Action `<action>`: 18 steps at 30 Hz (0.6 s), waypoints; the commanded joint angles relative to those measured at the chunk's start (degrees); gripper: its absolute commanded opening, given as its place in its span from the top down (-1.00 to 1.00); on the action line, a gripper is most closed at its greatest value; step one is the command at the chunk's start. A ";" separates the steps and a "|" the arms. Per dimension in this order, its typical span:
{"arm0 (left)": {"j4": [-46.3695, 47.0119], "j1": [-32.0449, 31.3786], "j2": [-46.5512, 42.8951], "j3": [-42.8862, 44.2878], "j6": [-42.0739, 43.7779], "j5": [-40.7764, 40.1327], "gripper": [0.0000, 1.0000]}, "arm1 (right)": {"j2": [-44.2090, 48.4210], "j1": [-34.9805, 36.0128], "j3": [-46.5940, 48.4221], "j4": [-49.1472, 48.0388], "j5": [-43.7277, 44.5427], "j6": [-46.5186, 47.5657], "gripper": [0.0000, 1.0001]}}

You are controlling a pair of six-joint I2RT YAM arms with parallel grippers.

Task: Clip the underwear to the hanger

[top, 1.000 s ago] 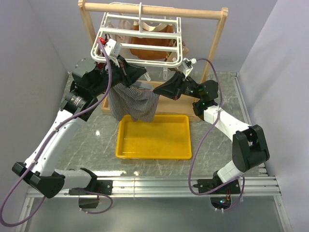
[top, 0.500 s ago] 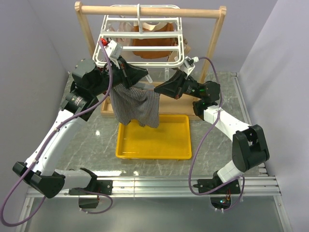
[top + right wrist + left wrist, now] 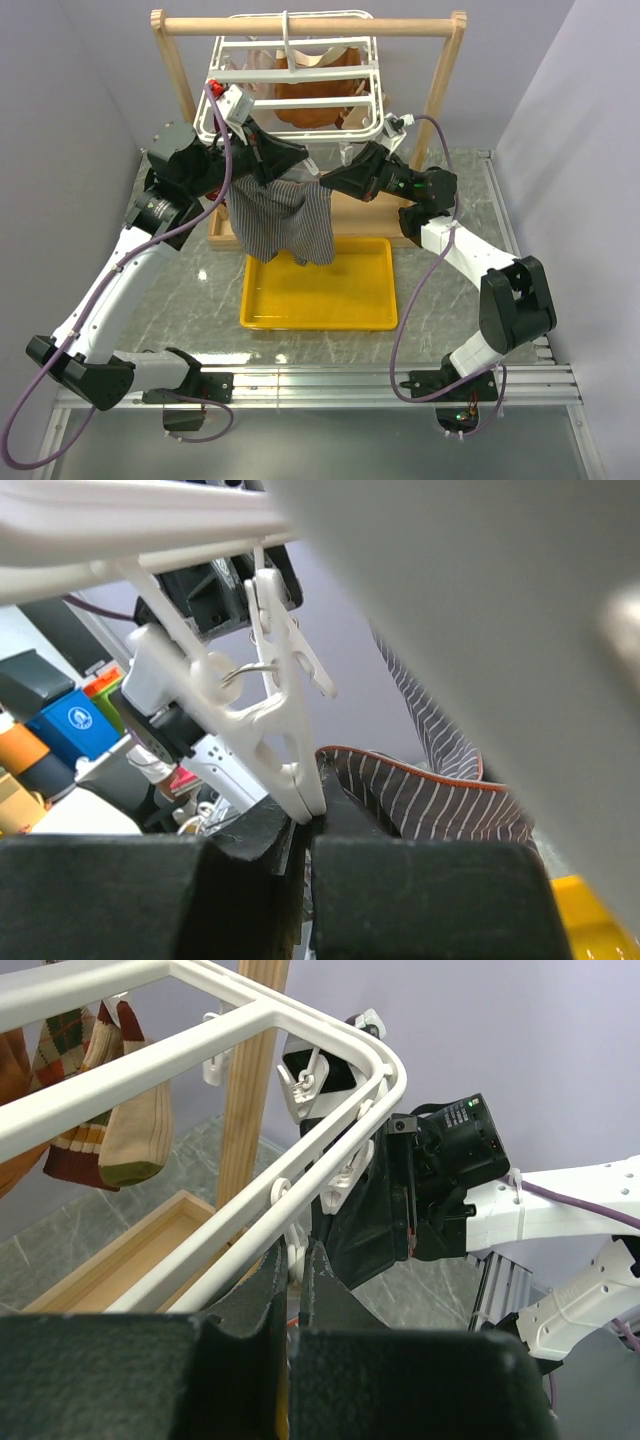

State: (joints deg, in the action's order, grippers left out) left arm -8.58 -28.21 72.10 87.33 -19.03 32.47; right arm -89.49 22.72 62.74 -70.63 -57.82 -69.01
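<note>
Both clamp tight on clips of the hanger: left gripper (image 3: 297,1255), right gripper (image 3: 308,815); wooden stand (image 3: 300,25) behind.

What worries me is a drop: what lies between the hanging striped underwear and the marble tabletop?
The yellow tray, in the top external view; the underwear hangs with its hem overlapping the tray's far left part there.

Both the left arm (image 3: 120,275) and the right arm (image 3: 470,262) are built of white tubular links between black drum-shaped joint housings. A mauve cable (image 3: 400,340) trails loosely along each. The left hand (image 3: 298,153) and right hand (image 3: 325,185) are matte black wedges with rough-textured fingers (image 3: 180,1380). A small white camera block (image 3: 235,100) tops each wrist, the left with a red tab (image 3: 213,88). A green light (image 3: 468,1108) glows on the right arm's housing.
</note>
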 commanded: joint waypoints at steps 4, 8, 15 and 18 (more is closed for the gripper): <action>-5.40 -1.15 -0.02 -1.11 0.13 8.94 0.99 | 1.60 0.31 0.73 -1.71 3.77 0.63 1.00; -4.87 -1.15 -0.11 -1.02 -0.48 7.70 0.99 | 2.74 -0.39 -2.27 2.15 5.44 2.12 1.00; -5.04 -1.15 0.24 -1.55 0.48 8.22 0.99 | 5.46 -1.45 -3.15 4.27 6.67 5.28 1.00; -4.78 -1.06 0.68 -1.55 0.48 9.19 0.99 | 6.78 -1.54 -2.89 7.17 6.85 7.31 1.00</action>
State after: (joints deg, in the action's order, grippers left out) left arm -8.62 -28.03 72.31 86.94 -18.11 32.82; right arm -87.09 21.47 58.81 -63.88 -52.31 -64.77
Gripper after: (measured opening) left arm 0.040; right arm 0.024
